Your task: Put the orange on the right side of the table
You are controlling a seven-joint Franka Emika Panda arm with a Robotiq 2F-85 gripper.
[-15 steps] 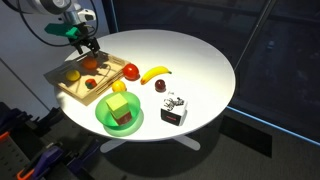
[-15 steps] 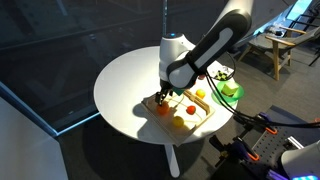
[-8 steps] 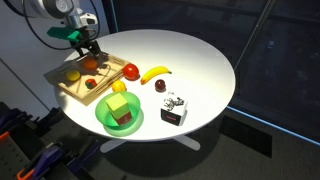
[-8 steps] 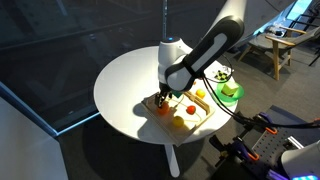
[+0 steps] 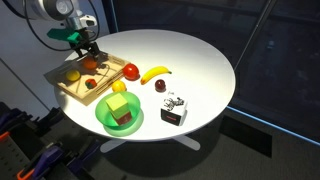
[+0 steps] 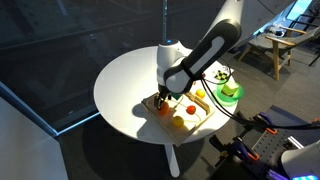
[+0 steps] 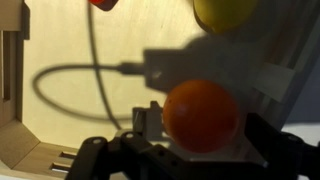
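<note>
While the hand (image 5: pixel 88 48) hangs low over the wooden tray (image 5: pixel 68 88) near the edge of the round white desk (image 5: pixel 190 60), the orange (image 7: pixel 200 115) lies on the tray floor directly under it. In the wrist view the orange sits between the two dark fingers (image 7: pixel 100 155), which stand wide apart, one on either side of it. The hand is not closed on the orange, but whether either finger touches it cannot be told. A yellow fruit (image 7: pixel 225 12) lies further along the tray floor, at the top edge of that view, apart from the orange. In an exterior view the orange shows as a small spot just below the fingertips, with the arm (image 6: pixel 205 50) bending down over the tray. A red apple (image 5: pixel 131 71) rests on the desk just beside the tray, and a banana (image 5: pixel 155 73) lies next to the apple. A green bowl (image 5: pixel 120 115) stands near the front edge of the desk.
</note>
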